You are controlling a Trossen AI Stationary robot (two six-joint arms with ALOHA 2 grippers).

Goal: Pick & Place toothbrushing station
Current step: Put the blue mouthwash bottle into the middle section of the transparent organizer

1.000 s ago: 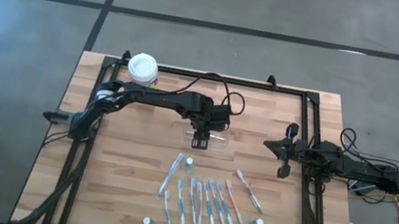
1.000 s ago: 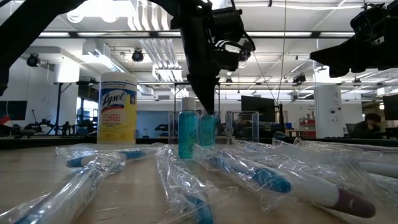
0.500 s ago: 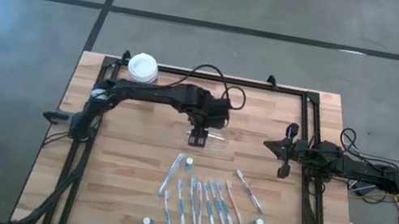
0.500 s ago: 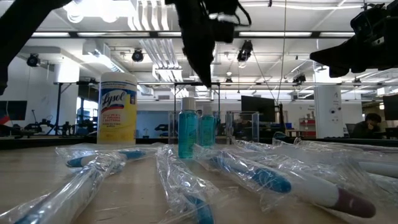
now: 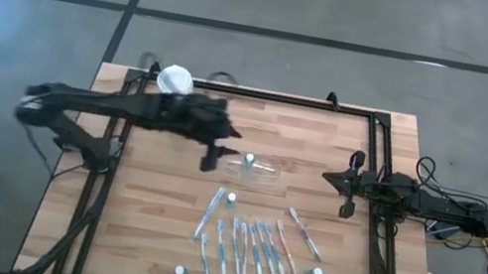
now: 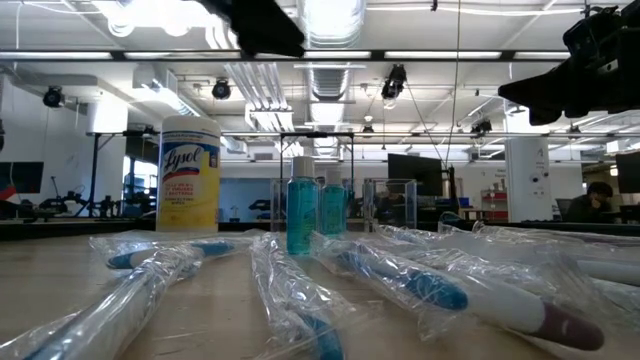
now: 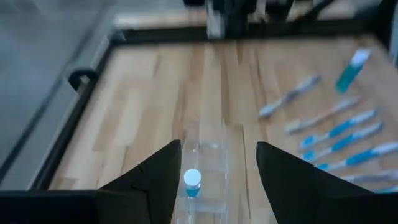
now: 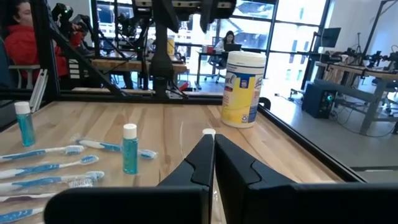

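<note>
The clear plastic holder lies flat on the table's middle, with a small white-capped blue bottle standing in it; both also show in the left wrist view, the holder and the bottle. Several blue, white and pink toothbrushes lie in clear wrappers toward the near edge, with three small white-capped bottles among them. My left gripper is open and empty, raised just left of the holder. My right gripper is shut and empty, raised at the right.
A white-lidded yellow canister stands at the far left corner. A black frame rail runs round the table's far and side edges. Bare wood lies between the holder and the right arm. People sit in the room beyond.
My left gripper has risen off the small bottle in the holder and drawn back toward the table's left edge, its arm swinging left. The bottle and the holder stay where they were.
</note>
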